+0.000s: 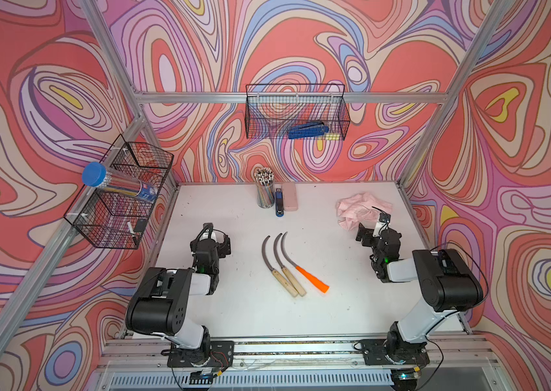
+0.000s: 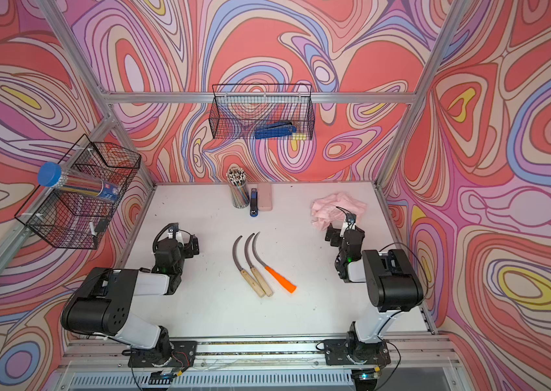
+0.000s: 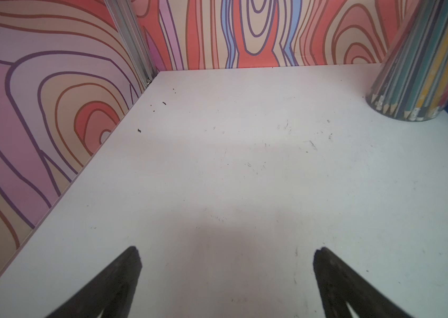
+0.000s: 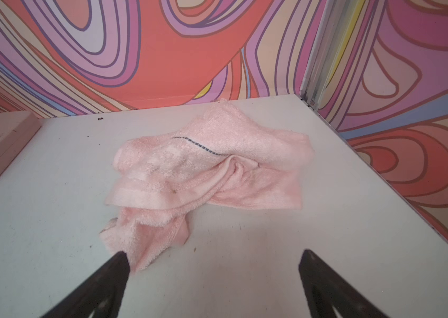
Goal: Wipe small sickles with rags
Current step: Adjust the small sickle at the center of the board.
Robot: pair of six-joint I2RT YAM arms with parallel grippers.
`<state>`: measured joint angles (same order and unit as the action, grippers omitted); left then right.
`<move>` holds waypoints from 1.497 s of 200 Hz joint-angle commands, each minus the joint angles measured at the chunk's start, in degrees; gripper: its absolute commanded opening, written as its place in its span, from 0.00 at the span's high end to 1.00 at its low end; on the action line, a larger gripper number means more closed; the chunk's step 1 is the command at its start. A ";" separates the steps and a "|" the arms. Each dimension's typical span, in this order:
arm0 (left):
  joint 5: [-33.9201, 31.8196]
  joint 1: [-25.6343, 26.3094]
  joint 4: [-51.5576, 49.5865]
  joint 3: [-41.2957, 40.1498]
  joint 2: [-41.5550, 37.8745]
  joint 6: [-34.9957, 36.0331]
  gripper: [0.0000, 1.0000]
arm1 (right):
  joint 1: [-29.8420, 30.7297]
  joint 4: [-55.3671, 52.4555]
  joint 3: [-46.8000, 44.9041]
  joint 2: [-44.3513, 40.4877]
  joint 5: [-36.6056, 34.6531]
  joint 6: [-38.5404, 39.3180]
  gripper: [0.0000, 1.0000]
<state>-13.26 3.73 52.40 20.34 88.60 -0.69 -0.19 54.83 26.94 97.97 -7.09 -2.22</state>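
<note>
The right gripper (image 4: pixel 214 253), jaws spread and empty, points at the pink rag (image 4: pixel 212 165) just ahead, near the bench's (image 4: pixel 52 247) far right corner.

Swirl-printed booth around a white bench

Walls (image 1: pixel 301 40) on three sides carry looping bands of coral, pink, lilac, blue, cream and yellow. Bare aluminium frame bars (image 1: pixel 233 98) rise in the corners and cross the back wall. The white bench (image 1: pixel 233 315) is flat, scuffed and speckled with dark crumbs. A black wire basket (image 1: pixel 267 111) hangs on the back bar, and a second wire basket (image 1: pixel 105 233) hangs on the slanting bar at the left. The light is soft and even.
</note>
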 commanded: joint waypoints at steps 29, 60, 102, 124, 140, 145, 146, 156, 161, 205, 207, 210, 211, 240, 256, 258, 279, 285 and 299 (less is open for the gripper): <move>0.82 -0.42 0.41 0.62 -0.02 -0.33 0.00 | 0.37 0.72 -0.56 -0.33 -0.70 -0.24 0.02; 0.87 -0.39 0.42 0.67 -0.04 -0.38 0.00 | 0.36 0.72 -0.56 -0.33 -0.72 -0.31 0.02; 0.97 -0.39 0.25 0.75 0.04 -0.45 0.00 | 0.36 0.73 -0.57 -0.33 -0.66 -0.26 0.02; 0.90 -0.44 0.25 0.76 0.03 -0.44 0.00 | 0.36 0.81 -0.65 -0.33 -0.67 -0.25 0.02; 0.87 -0.44 0.33 0.73 -0.04 -0.37 0.00 | 0.35 0.81 -0.66 -0.33 -0.72 -0.26 0.02; 0.86 -0.46 0.41 0.63 -0.03 -0.34 0.00 | 0.36 0.80 -0.66 -0.34 -0.69 -0.28 0.02; 0.86 -0.38 0.41 0.69 -0.02 -0.35 0.00 | 0.36 0.80 -0.66 -0.33 -0.71 -0.26 0.02; 0.86 -0.40 0.57 0.56 -0.09 -0.37 0.00 | 0.36 0.81 -0.66 -0.34 -0.66 -0.31 0.02; 0.82 -0.39 0.60 0.58 -0.03 -0.39 0.00 | 0.36 0.81 -0.66 -0.37 -0.73 -0.26 0.02; 0.87 -0.41 0.55 0.52 -0.06 -0.37 0.00 | 0.45 0.46 -1.17 -2.19 0.57 0.19 0.02; 0.91 -0.39 0.59 0.54 -0.06 -0.37 0.00 | 0.45 0.37 -1.22 -2.40 0.67 0.24 0.02; 0.83 -0.40 0.59 0.53 -0.04 -0.37 0.00 | 0.45 -0.09 -1.33 -3.38 0.71 0.36 0.02; 0.80 -0.39 0.64 0.51 -0.02 -0.41 0.00 | 0.49 -0.26 -1.44 -3.70 0.74 0.41 0.02; 1.17 -0.39 6.75 -3.51 -2.22 0.02 0.00 | 0.80 -18.32 1.88 -15.93 -8.46 -3.86 0.02; -3.88 -0.39 1.82 -3.90 -8.65 -1.74 0.00 | 0.80 -37.50 10.14 -21.34 -17.46 -9.33 0.02; -4.37 -0.39 0.77 -3.66 -9.92 -1.96 0.00 | 0.80 -40.72 11.40 -21.82 -18.42 -10.64 0.02; -3.83 -0.39 -19.54 1.60 -23.52 -4.83 0.00 | 0.80 -64.19 22.11 -24.64 -22.53 -20.39 0.02; -3.70 -0.39 -27.00 4.09 -26.84 -7.08 0.00 | 0.78 -63.91 21.71 -25.21 -21.51 -19.64 0.02; -5.07 -0.39 -43.19 10.91 -32.78 -13.80 0.00 | 0.80 -62.30 19.29 -27.15 -20.25 -19.47 0.02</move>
<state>-15.70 3.68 35.18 21.39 65.23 -4.75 0.43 9.54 48.05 73.23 -23.68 -16.27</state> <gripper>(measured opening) 0.996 0.983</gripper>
